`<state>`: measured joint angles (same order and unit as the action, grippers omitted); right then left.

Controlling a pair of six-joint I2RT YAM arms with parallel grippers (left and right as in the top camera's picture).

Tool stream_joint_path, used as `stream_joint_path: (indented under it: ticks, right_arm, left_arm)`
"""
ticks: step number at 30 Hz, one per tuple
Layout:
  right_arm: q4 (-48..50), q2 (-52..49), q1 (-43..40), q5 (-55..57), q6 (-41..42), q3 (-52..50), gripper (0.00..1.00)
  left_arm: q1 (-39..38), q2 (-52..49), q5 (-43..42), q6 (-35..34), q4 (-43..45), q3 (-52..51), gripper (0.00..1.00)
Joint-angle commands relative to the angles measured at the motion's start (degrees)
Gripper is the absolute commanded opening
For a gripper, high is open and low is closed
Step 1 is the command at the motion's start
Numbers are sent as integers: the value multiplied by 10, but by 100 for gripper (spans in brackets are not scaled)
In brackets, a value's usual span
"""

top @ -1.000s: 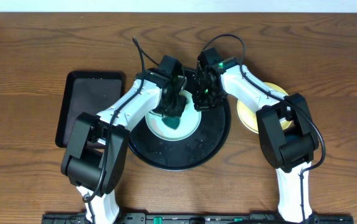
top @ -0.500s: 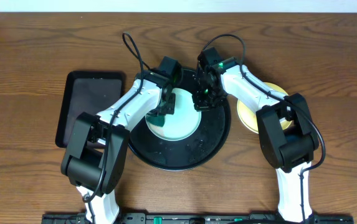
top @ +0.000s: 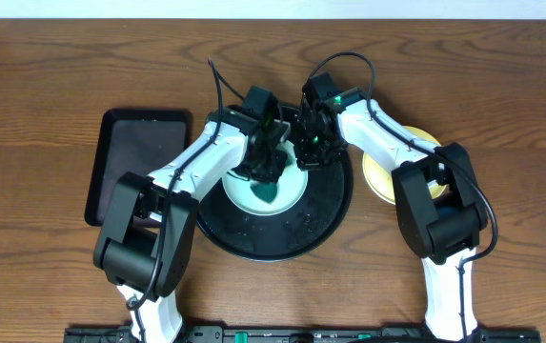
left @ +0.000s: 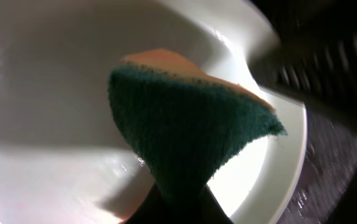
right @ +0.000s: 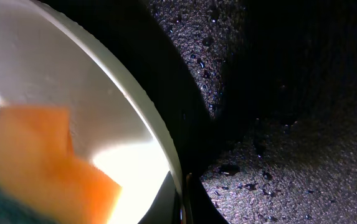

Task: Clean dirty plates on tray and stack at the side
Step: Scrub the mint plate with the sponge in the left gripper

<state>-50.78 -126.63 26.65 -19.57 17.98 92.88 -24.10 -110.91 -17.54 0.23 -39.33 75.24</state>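
1. A big round shiny black tray (top: 253,243) sits in the middle of the brown wooden table (top: 501,114); one pale mint-green round plastic plate (top: 292,193) lies flat inside it, toward the far side.
2. The left gripper (top: 267,173) is over that plate; its jaws are closed tight on a dark green sponge with an orange side (left: 190,130); the sponge is low over the plate's inside.
3. The right gripper (top: 312,152) is at the plate's right edge; its jaws are shut, but I cannot tell if they hold anything thin.
4. A pale yellow round plate (top: 384,181) lies on the table just right of the tray, partly under the right arm.
5. A smaller black rectangle tray (top: 144,157) lies on the left.
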Motion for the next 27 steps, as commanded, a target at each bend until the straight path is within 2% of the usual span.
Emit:
stream_joint_path:
  ticks: [1,6,8,11,14,17,19,20,25,27]
  right_arm:
    - [-2,-14,4,9,0,-1,1]
    - [-2,-14,4,9,0,-1,1]
    - [-2,-14,4,9,0,-1,1]
    - [-2,-14,4,9,0,-1,1]
    - [-2,-14,4,9,-1,-1,1]
    - [-2,-14,4,9,0,-1,1]
    - [-2,-14,4,9,-1,-1,1]
    - [-2,-14,4,9,-1,-1,1]
    - [-2,-14,4,9,0,-1,1]
    - [-2,-14,4,9,0,-1,1]
  left_arm:
    - [3,-3,101,-30,23,-1,8]
    - [3,-3,300,-163,25,-1,7]
    - [3,-3,313,-184,18,-1,8]
    - [2,-3,286,-188,2,-1,8]
    - [2,-3,222,-169,-20,-1,7]
    - [2,-3,116,-86,-39,-1,7]
    - [2,-3,16,-2,-48,-1,7]
    - [2,-3,-4,15,-48,-1,7]
    - [12,-3,-6,16,-15,0,7]
    - [25,-3,51,-37,-6,6,7]
